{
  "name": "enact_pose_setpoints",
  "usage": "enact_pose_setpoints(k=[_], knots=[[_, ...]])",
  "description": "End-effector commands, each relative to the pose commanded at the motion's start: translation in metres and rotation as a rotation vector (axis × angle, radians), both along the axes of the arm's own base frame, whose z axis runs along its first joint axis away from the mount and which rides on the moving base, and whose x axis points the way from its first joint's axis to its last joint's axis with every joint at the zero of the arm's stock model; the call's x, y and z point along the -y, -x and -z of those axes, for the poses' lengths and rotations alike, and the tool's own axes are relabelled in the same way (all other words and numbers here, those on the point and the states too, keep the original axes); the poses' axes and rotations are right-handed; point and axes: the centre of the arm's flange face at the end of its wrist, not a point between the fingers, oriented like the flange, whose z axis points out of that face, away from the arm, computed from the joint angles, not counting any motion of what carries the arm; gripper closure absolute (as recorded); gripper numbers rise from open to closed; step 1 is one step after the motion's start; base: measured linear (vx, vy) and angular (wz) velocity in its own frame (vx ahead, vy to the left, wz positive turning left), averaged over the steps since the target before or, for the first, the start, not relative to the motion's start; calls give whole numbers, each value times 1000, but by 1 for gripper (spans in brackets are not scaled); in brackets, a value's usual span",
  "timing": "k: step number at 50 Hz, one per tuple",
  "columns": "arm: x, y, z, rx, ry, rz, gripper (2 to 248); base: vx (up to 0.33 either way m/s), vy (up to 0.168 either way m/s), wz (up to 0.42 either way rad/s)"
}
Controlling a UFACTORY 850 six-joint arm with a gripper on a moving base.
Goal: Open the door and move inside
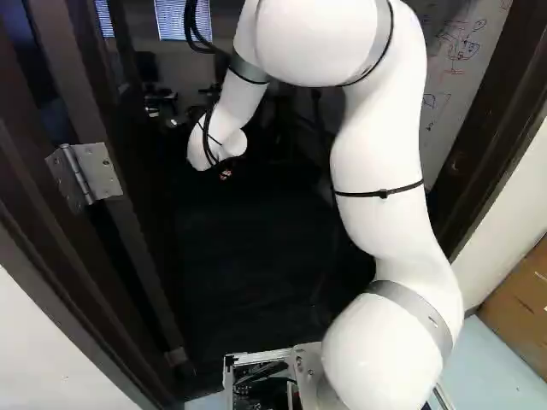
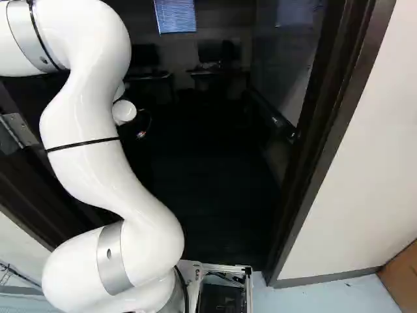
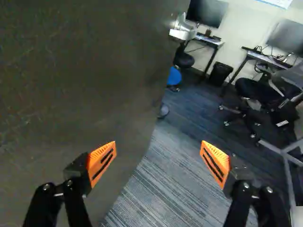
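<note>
- White and close, my arm [image 1: 376,196] rises from the near foot of both base views, right of the middle in the left one, left of the middle in the right one.
- Near right, outside the doorway, a brown box [image 1: 517,299] stands on the pale floor [image 2: 313,298]; both base views catch it.
- On the left side of the dark door frame [image 2: 326,143], the left base view gives me the whole metal hinge [image 1: 85,175]; the right base view shows only part.
- Beyond the frame on the right, only the left base view shows me red marks on a pale board [image 1: 457,77].
- Farther in, my gripper [image 1: 225,174] is small and dim in the base views. In the wrist view my gripper [image 3: 158,165] is spread wide, a broad gap between its orange pads [image 3: 102,163].
- The door [image 3: 85,71] stands open on the left; one finger is in front of its dark face, touching or not, I cannot tell. Only the wrist view shows the metal handle [image 3: 184,26] at its edge.
- Farthest, the wrist view reveals striped carpet [image 3: 165,175], a black bin [image 3: 220,74], chairs and desks; the right base view adds a window blind [image 2: 174,15].
</note>
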Motion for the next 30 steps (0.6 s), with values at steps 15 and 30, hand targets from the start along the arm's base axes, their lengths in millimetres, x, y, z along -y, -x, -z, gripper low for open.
enact_pose_setpoints(k=[15, 30], knots=[[27, 20, -3, -21, -3, 39, 3, 0, 0, 0], [52, 42, -6, -43, -12, 85, 3, 0, 0, 0]])
